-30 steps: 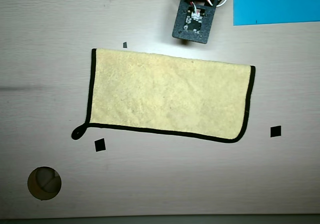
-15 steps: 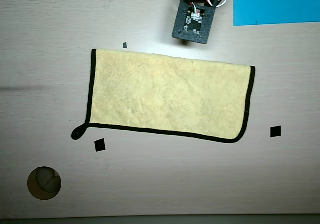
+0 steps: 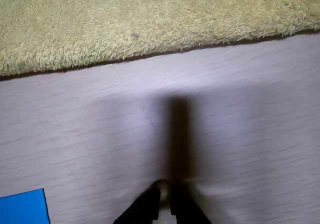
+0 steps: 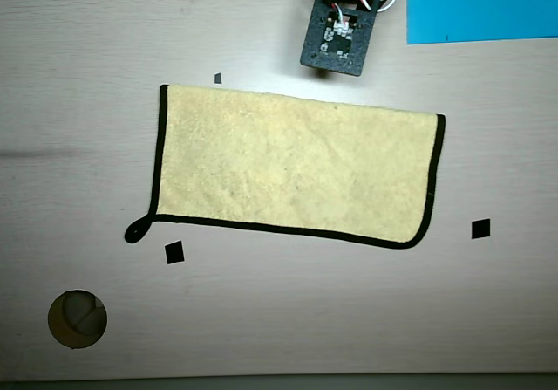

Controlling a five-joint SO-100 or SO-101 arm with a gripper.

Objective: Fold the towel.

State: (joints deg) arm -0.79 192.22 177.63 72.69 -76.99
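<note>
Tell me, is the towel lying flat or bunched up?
Flat. In the overhead view the towel lies as a smooth rectangle on the table, without visible wrinkles or lifted corners.

Arm (image 4: pixel 336 37) sits at the table's top edge in the overhead view, wrist pointing down and slightly left. Gripper (image 3: pixel 165 196) enters the wrist view from the bottom edge, fingertips nearly touching, looks closed and empty, hovering over bare tabletop; height hard to judge.

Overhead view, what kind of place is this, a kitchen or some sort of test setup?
Probably a tabletop robot test setup, not a kitchen: a pale wood-grain table carries small black tape markers around a lone towel, with a blue sheet beside the arm.
</note>
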